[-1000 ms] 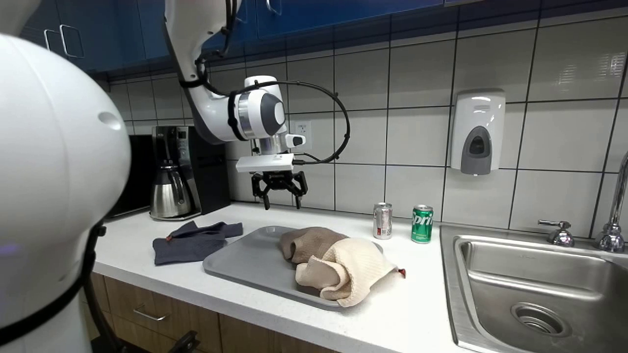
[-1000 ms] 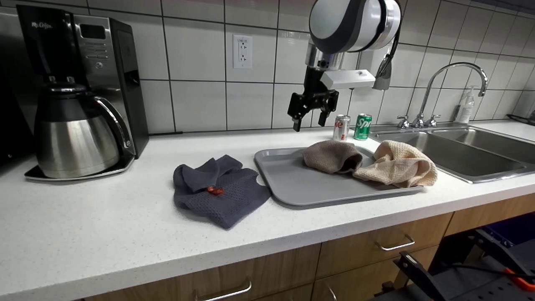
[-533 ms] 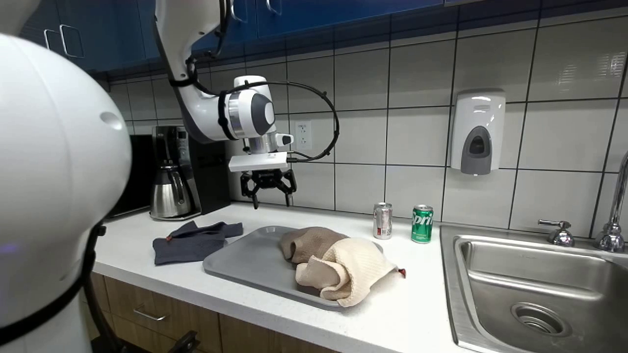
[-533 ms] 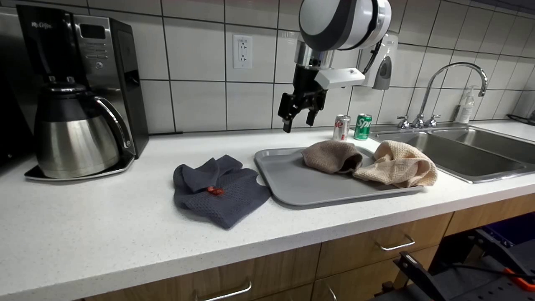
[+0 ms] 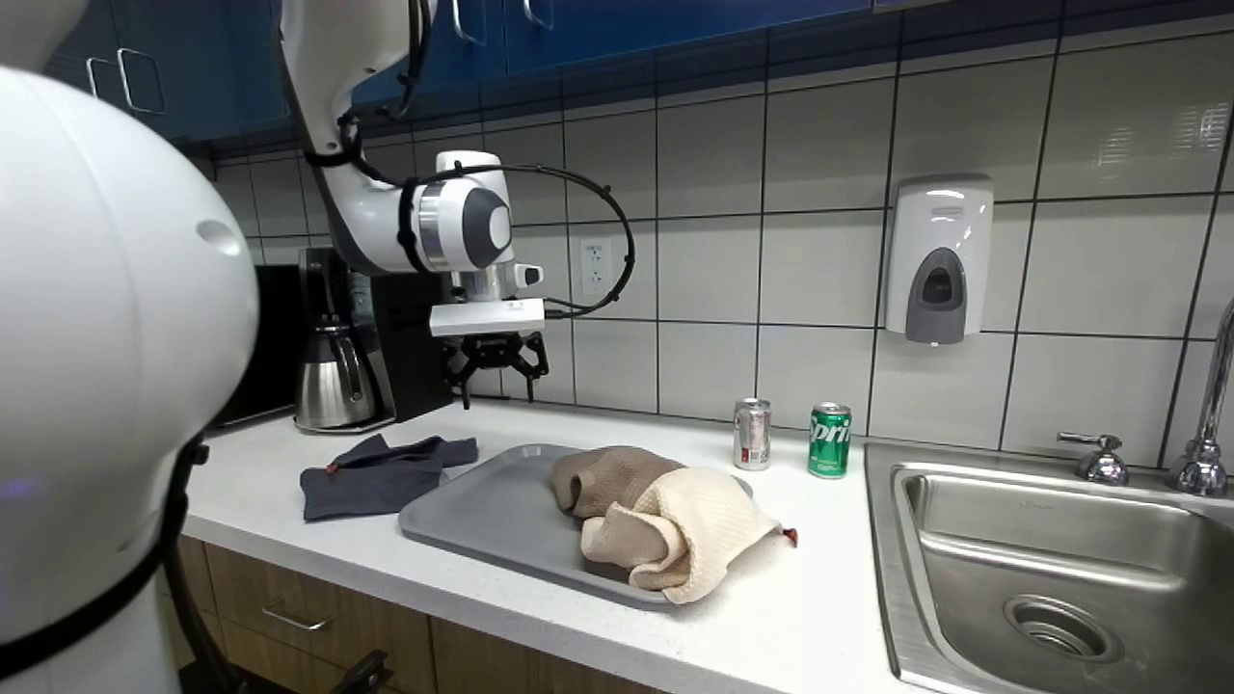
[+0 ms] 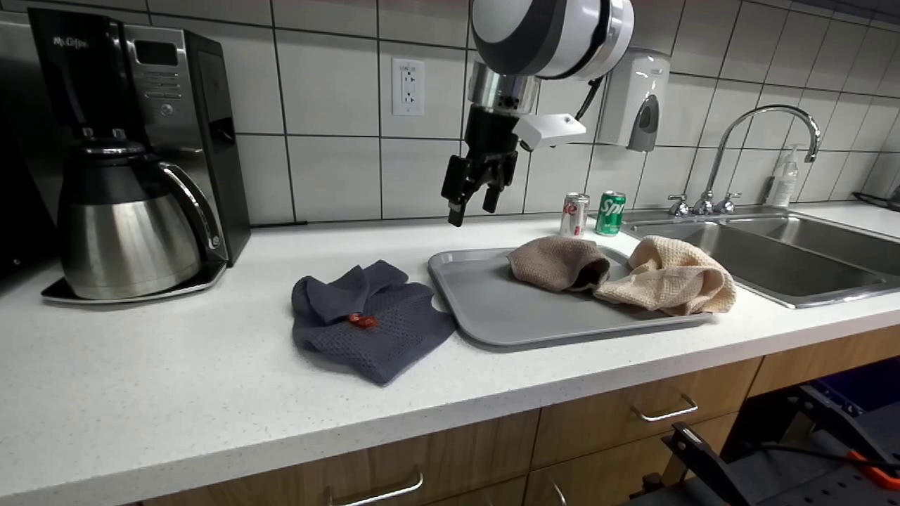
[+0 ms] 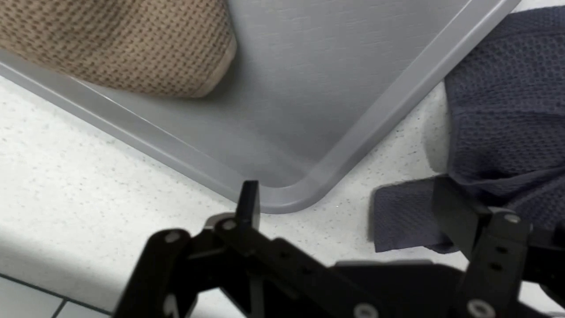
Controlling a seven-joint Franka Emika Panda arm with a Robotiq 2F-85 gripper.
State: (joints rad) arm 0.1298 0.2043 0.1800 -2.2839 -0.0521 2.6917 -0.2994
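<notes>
Dark-blue waffle-weave dishcloth [image 6: 394, 341]: probably light, limp; best pinched at raised fold [image 6: 334, 299]. Tool [image 6: 472, 213], jaws spread, empty, hovers above bench [image 6: 211, 379].

Looks like a kitchen, judging by the steel sink [image 5: 1046, 545] with its arched faucet [image 6: 777, 108], the coffee maker [image 6: 165, 119], the white dispenser [image 5: 940, 226] on the tiled wall [image 6: 330, 91], the blue cabinets [image 5: 665, 34] overhead and the wood-fronted drawers [image 6: 598, 422] beneath the white table [image 6: 211, 393].
</notes>
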